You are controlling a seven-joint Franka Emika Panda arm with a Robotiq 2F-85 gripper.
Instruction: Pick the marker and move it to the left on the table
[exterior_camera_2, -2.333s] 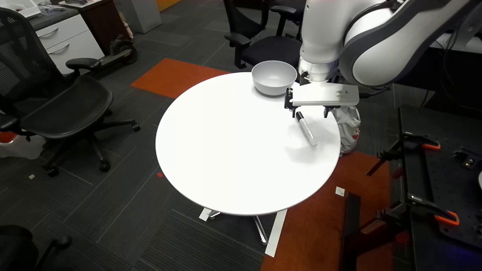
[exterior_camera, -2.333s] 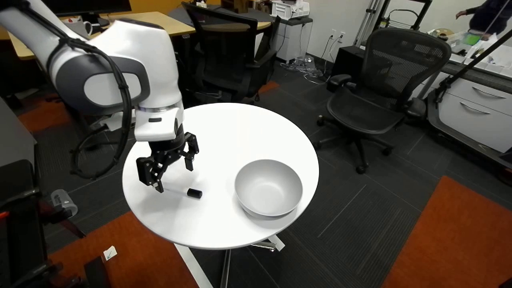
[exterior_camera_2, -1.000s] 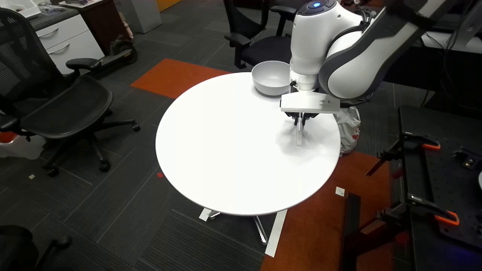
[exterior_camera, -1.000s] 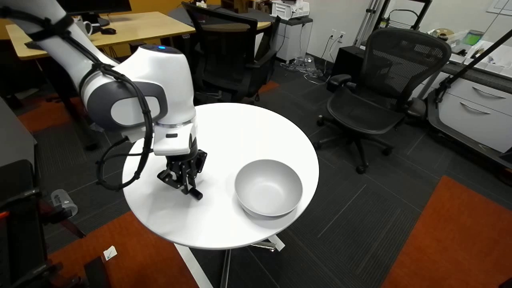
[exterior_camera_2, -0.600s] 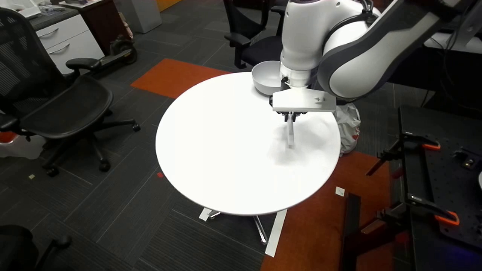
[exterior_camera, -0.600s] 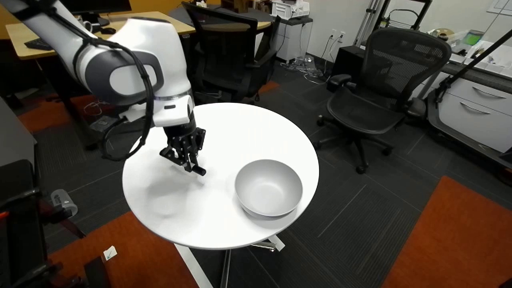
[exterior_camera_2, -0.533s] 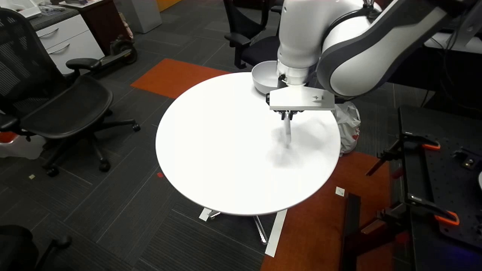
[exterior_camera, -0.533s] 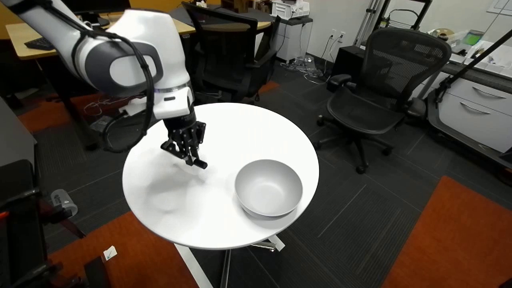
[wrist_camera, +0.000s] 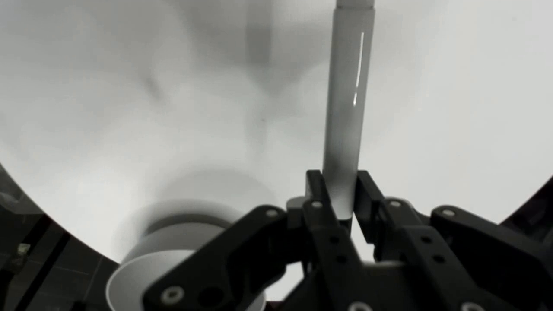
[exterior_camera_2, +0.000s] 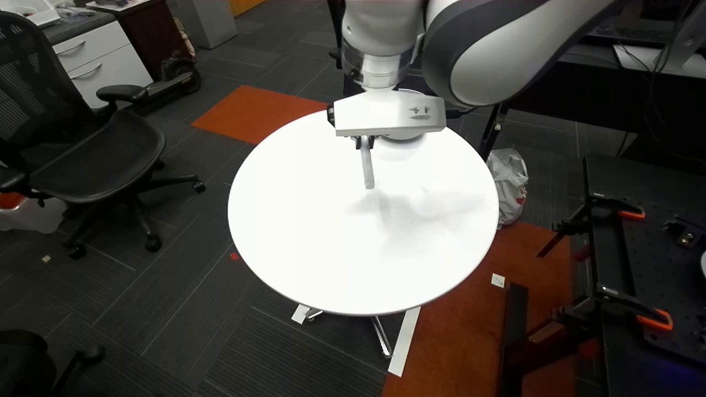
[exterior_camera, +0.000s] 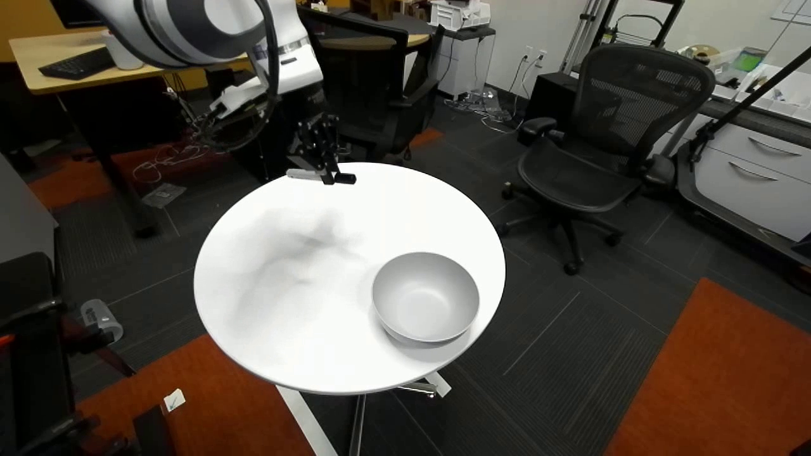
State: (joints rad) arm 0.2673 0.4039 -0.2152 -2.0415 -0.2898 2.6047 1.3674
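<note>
The marker (exterior_camera: 304,174), a white barrel with a black cap end, hangs above the far part of the round white table (exterior_camera: 329,354) in an exterior view. Closed around it near its cap is my gripper (exterior_camera: 329,172). In an exterior view the marker's barrel (exterior_camera_2: 368,168) juts out from under the gripper (exterior_camera_2: 364,143), clear of the tabletop. In the wrist view the barrel (wrist_camera: 349,86) runs up from between the fingers (wrist_camera: 365,190), which press it from both sides; the cap is mostly hidden there behind the gripper.
A grey bowl (exterior_camera: 424,297) stands near the table's edge; in an exterior view the gripper partly covers it, and in the wrist view the bowl (wrist_camera: 147,276) appears at lower left. Office chairs (exterior_camera: 633,126) and a wooden desk (exterior_camera: 38,47) surround the table.
Over the last two seconds the gripper closed on the marker and lifted it. Since half a second ago, it has carried the marker higher and away from its old spot.
</note>
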